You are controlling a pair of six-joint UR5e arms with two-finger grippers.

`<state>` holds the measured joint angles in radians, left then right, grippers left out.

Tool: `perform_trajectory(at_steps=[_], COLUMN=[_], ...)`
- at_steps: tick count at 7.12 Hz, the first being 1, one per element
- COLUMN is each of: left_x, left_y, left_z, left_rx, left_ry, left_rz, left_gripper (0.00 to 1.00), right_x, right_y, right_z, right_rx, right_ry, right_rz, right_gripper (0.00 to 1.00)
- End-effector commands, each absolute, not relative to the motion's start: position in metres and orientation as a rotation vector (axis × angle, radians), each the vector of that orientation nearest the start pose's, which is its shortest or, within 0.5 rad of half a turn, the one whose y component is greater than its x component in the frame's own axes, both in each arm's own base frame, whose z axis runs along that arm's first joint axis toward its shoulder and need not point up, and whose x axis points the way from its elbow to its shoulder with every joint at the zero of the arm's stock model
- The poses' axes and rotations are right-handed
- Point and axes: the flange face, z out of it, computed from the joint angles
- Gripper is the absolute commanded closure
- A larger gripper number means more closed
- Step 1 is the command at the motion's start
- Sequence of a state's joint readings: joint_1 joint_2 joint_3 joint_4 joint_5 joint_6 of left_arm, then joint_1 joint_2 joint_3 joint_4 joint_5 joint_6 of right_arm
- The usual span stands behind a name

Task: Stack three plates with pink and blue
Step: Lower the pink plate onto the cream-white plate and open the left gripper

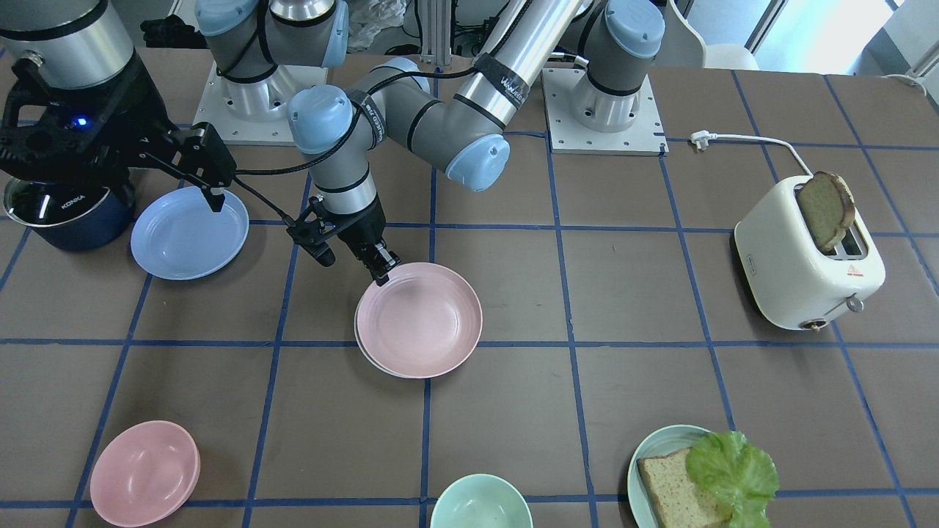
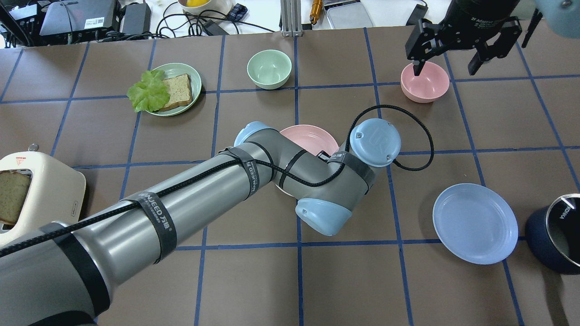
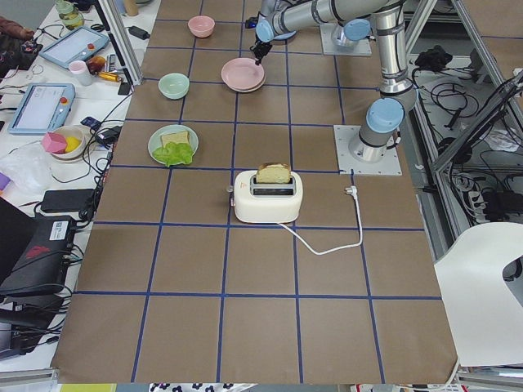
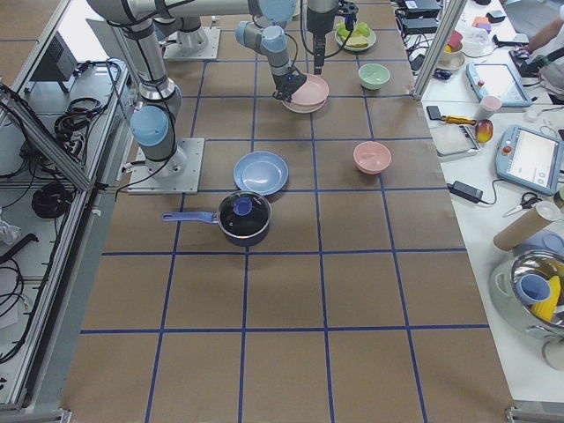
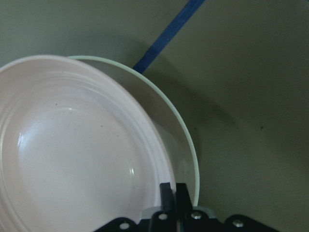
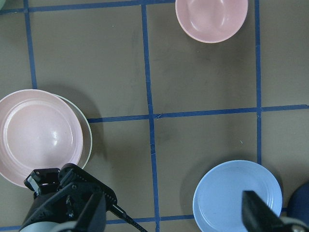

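The pale pink plate [image 1: 419, 319] is held just above the cream-white plate [image 1: 369, 358], shifted a little off it, near the table's middle. My left gripper [image 1: 383, 275] is shut on the pink plate's rim on the robot's side. The left wrist view shows the fingertips [image 5: 168, 195] pinched on that rim, with the cream-white plate [image 5: 181, 145] showing beneath. In the overhead view the left arm hides this gripper. The light blue plate [image 1: 189, 233] lies alone near the robot's right side. My right gripper [image 1: 213, 192] hangs high above the table, open and empty.
A navy pot [image 1: 66, 213] stands beside the blue plate. A pink bowl [image 1: 144, 473], a mint bowl [image 1: 480, 502] and a teal plate with bread and lettuce [image 1: 649, 458] sit along the far edge. A white toaster [image 1: 807, 264] holds a bread slice.
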<state>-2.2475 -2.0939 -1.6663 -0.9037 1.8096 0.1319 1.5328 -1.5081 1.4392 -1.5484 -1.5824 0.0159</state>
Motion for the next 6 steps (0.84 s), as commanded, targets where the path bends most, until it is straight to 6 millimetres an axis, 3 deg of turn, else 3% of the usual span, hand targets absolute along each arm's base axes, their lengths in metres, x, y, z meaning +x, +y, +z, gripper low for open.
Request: perform_trajectory(at_steps=[1,2,3,4,5,6], left_x=[-0.484,-0.484,-0.485,-0.486,-0.487,-0.486], left_y=[-0.428,-0.428,-0.427,-0.425,-0.423,-0.422], left_z=[0.21,0.211,0.215,0.227,0.235,0.243], left_rx=[1.14,1.14,1.134,1.135,1.133,1.131], left_ry=[2.686,2.688,2.694,2.698,2.703,2.704], left_rz=[-0.16,-0.163,-0.175,-0.202,-0.22,-0.236], left_gripper=[0.86,0.38,0.12,0.04,0.03,0.0], right_x=[0.11,0.11,0.11,0.109,0.102,0.083], right_y=[-0.527,-0.527,-0.528,-0.528,-0.53,-0.533], right_z=[0.519,0.519,0.518,0.519,0.52,0.519], right_rx=[0.09,0.092,0.09,0.092,0.059,0.022], right_ry=[3.152,3.151,3.151,3.152,3.154,3.154], right_rz=[-0.07,-0.07,-0.07,-0.072,-0.079,-0.071], right_gripper=[0.0,0.0,0.0,0.0,0.0,0.0])
